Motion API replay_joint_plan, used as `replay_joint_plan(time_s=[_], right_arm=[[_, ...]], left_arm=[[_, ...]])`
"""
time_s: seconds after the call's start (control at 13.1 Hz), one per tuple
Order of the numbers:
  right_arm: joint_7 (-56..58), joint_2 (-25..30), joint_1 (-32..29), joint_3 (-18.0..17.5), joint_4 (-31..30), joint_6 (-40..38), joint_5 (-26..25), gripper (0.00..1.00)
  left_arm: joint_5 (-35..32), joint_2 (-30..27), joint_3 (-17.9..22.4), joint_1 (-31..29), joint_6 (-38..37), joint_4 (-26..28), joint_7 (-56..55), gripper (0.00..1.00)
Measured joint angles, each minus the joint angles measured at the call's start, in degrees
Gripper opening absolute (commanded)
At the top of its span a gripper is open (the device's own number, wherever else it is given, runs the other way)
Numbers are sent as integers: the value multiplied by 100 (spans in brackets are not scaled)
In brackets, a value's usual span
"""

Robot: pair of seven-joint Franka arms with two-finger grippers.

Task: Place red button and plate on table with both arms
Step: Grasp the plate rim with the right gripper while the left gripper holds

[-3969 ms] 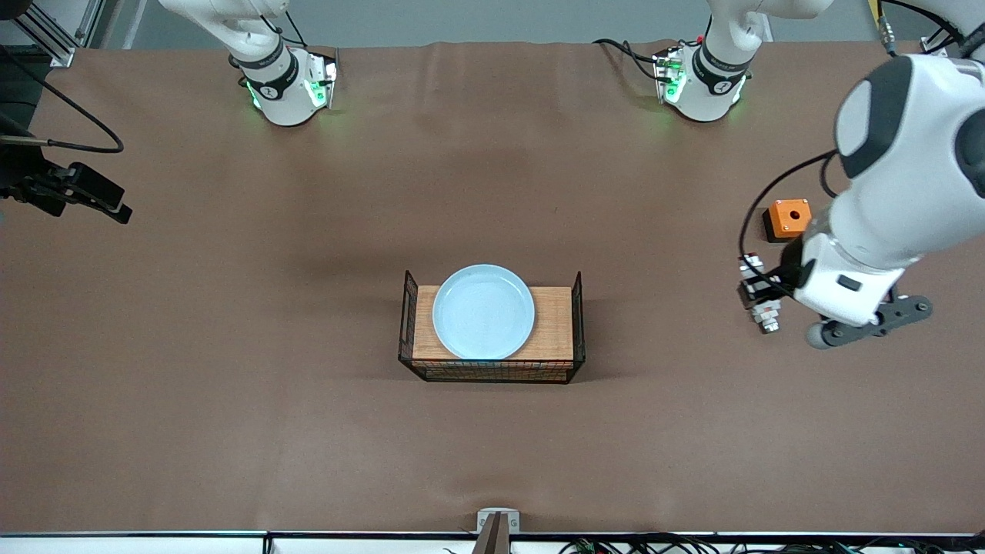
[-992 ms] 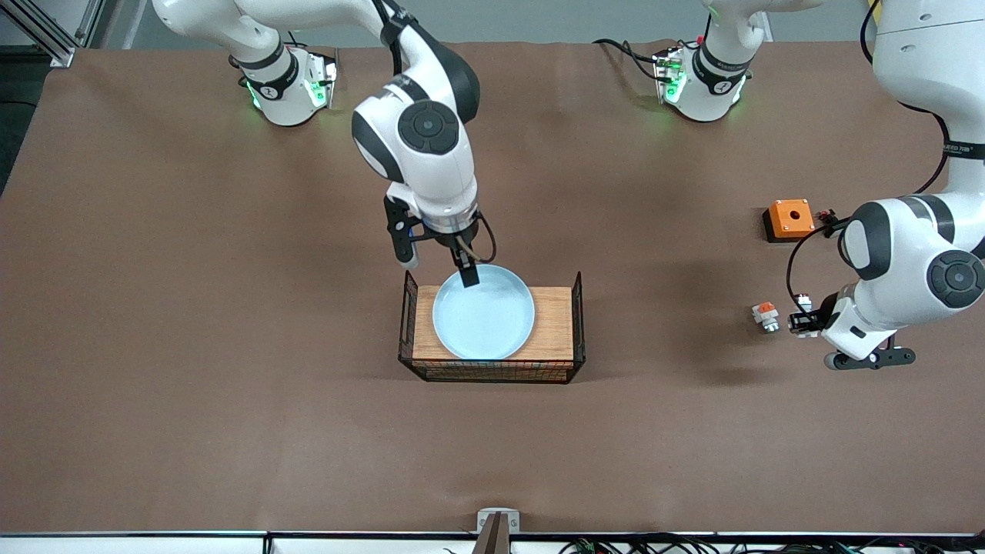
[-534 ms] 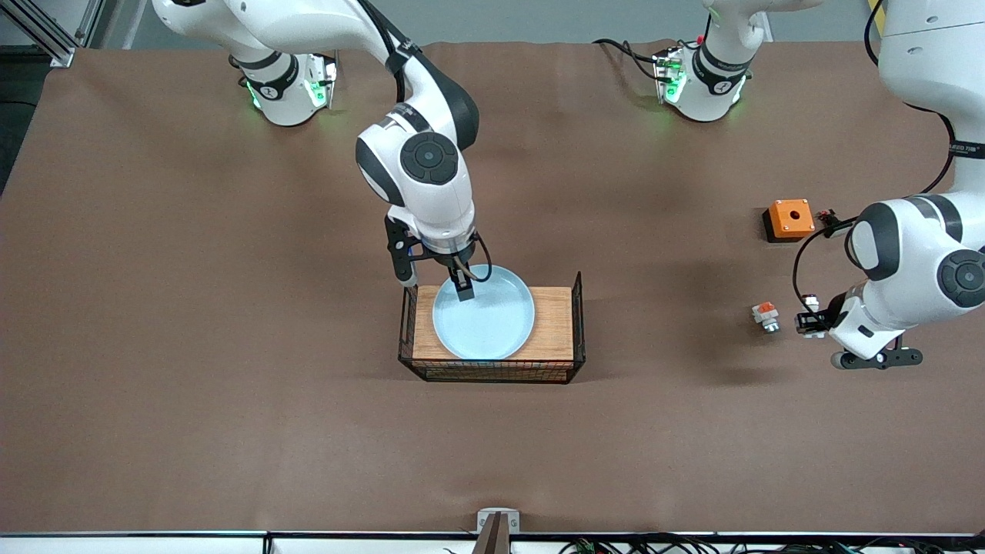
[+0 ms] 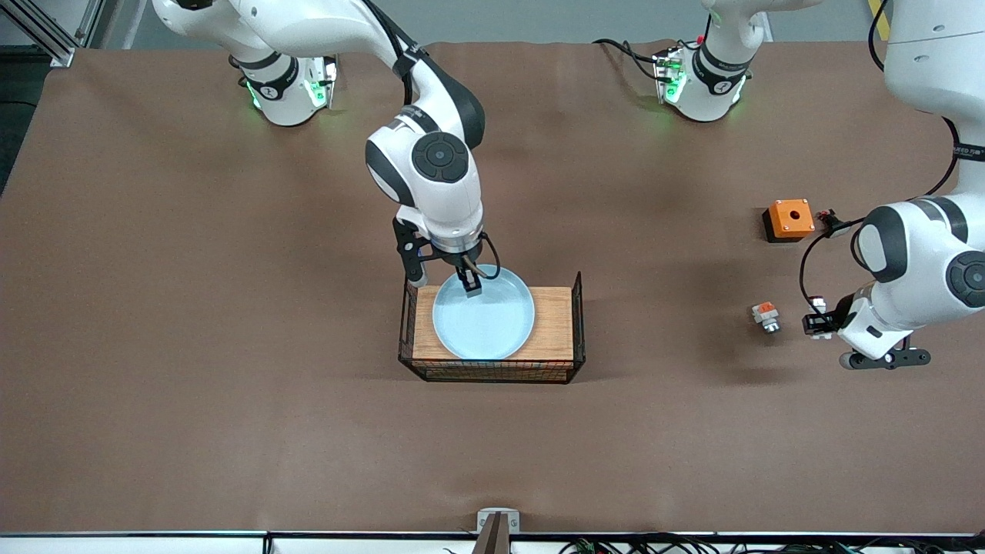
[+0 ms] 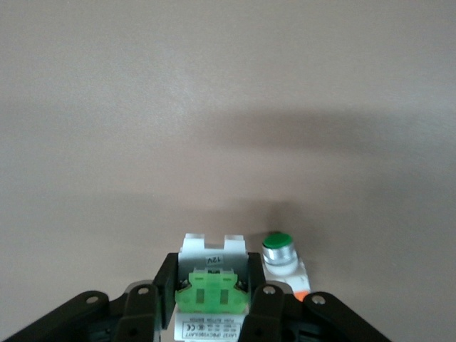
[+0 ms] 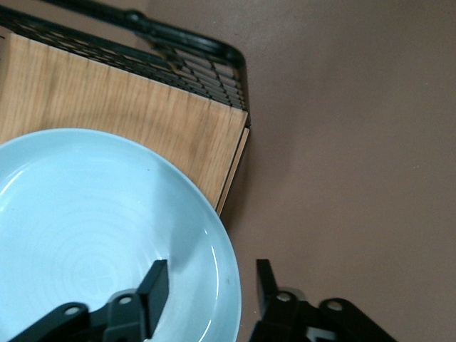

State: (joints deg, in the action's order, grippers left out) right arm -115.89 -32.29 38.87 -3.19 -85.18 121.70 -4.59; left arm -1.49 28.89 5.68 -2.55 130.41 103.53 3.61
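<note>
The pale blue plate (image 4: 485, 317) lies on the wooden board (image 4: 552, 327) at mid-table. My right gripper (image 4: 444, 282) is open and straddles the plate's rim on the side nearest the robot bases. In the right wrist view one finger (image 6: 155, 285) is inside the plate (image 6: 85, 228) and the other is outside the rim. My left gripper (image 4: 817, 323), at the left arm's end of the table, is shut on the red button (image 4: 818, 307). In the left wrist view the button's white body (image 5: 214, 249) and green block sit between the gripper (image 5: 212, 283) fingers; its red cap is hidden.
A similar small part with an orange-red block and green cap (image 4: 764, 315) lies on the cloth beside the held button, also in the left wrist view (image 5: 279, 251). An orange box (image 4: 789, 218) sits nearer the bases. Black wire ends (image 4: 577, 308) flank the board.
My right gripper has come down and moved a long way across to the plate's rim. My left gripper has carried the red button slightly away from the orange-red part, toward the table's end.
</note>
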Motion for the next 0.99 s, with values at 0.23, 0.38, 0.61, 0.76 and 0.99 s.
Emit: replay_joint_plan(time_s=[0.23,0.38,0.61,0.76,0.99], right_arm=[[147,-1,2,-10,0,1,0,27],[197,-5,2,-15,0,1,0,13],[207,-26,3,-24,-1,-1,0,3],[209,-27,5,-39,7,19,0,1],[211,-22,6,-46,42,53,0,1]], left_arm=[[0,290,-1,-49,353,7,93,0],[0,464,1,-154,567,6,216,1],[1,667,-1,-413,885,5,520,9],[46,711,-9,-479,930,-2,535,15],[186,712,-75,-472,930,-12,535,14]])
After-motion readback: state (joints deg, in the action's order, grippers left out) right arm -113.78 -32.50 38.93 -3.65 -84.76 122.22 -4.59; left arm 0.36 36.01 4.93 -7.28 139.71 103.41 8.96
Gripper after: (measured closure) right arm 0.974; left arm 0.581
